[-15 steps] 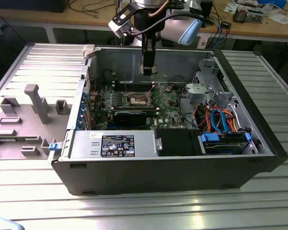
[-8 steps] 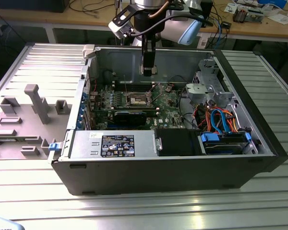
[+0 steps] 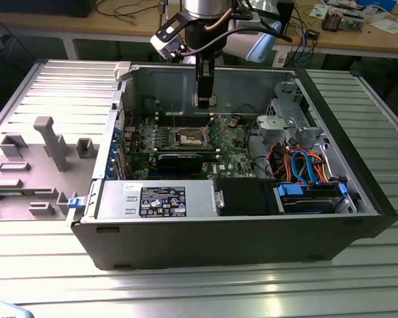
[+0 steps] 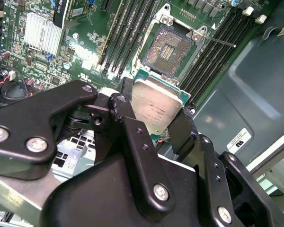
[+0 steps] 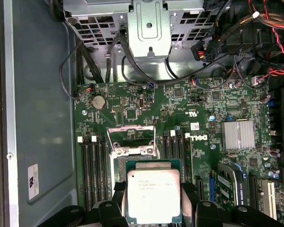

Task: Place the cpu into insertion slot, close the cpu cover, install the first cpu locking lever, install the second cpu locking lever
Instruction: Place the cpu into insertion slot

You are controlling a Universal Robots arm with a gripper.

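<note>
Inside the open case (image 3: 252, 225), on the green board (image 3: 235, 142), the slot (image 4: 173, 45) lies uncovered, dark centre bare; above it hangs the gripper (image 3: 204, 101), fingers (image 4: 182, 135) clamped on opposite edges of the cpu (image 4: 156, 106); chip level, metal top up, apart from the slot, which sits below and slightly off to one side.

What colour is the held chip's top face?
Dull silver-grey metal on the small flat square cpu, green-edged; clearest in the first wrist view.

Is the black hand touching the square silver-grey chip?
Touching. The second wrist view shows the black hand with fingers clamped on opposite edges of the square silver-grey cpu.
</note>
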